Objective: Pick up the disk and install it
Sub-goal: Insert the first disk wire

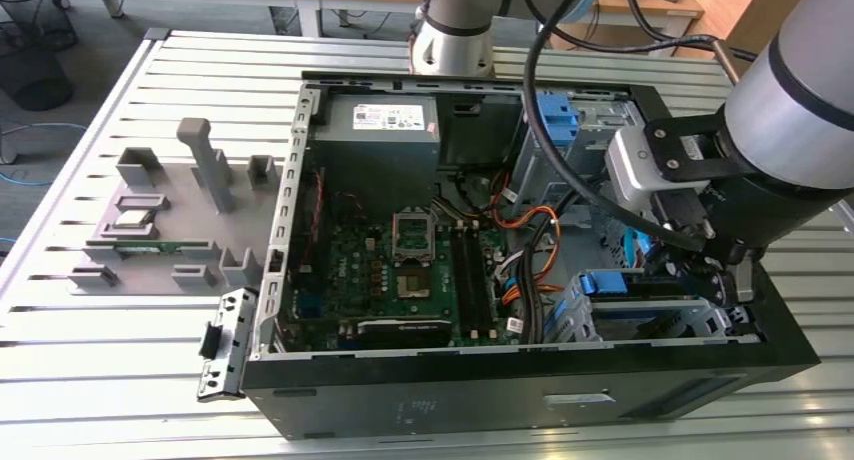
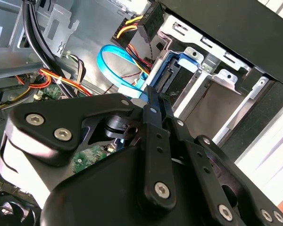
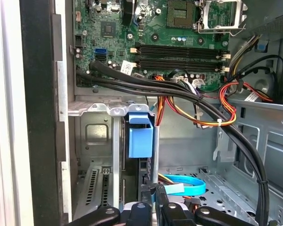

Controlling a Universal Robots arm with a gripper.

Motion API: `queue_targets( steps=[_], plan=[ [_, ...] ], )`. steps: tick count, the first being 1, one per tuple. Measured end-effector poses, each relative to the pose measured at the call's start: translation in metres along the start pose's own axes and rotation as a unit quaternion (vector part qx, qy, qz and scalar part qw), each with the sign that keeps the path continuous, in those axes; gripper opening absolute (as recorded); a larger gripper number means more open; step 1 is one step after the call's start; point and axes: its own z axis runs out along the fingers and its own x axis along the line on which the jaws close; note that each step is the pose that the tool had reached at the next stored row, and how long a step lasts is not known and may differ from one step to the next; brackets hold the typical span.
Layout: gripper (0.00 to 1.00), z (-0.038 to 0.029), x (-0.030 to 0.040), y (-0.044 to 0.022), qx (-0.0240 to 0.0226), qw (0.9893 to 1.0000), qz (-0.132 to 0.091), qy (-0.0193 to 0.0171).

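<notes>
The disk stands on edge in its blue bracket, inside the metal drive cage at the case's front corner. In the exterior view its blue bracket shows at the top of that cage, on the exterior view's right. My gripper reaches down into the case, its two black fingers drawn close on the disk's narrow edge. In the second wrist view the fingers run together toward the blue bracket. In the exterior view the gripper hangs over the cage.
The open computer case lies on a slatted table. Black, orange and red cables run beside the cage, and a blue flat cable loops beside it. A grey power-supply box and a second blue bracket sit at the far end.
</notes>
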Motion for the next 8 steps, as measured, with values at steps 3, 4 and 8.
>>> queue_targets(
  steps=[3, 4, 8],
  plan=[
    [0.16, -0.0001, 0.0019, 0.0001, 0.0002, 1.0, 0.0, -0.0027],
    [0.16, 0.0, 0.0023, 0.0002, 0.0002, 1.0, 0.001, -0.0033],
    [0.16, 0.001, 0.0041, 0.0012, 0.0003, 1.0, 0.001, -0.0072]
  ],
)
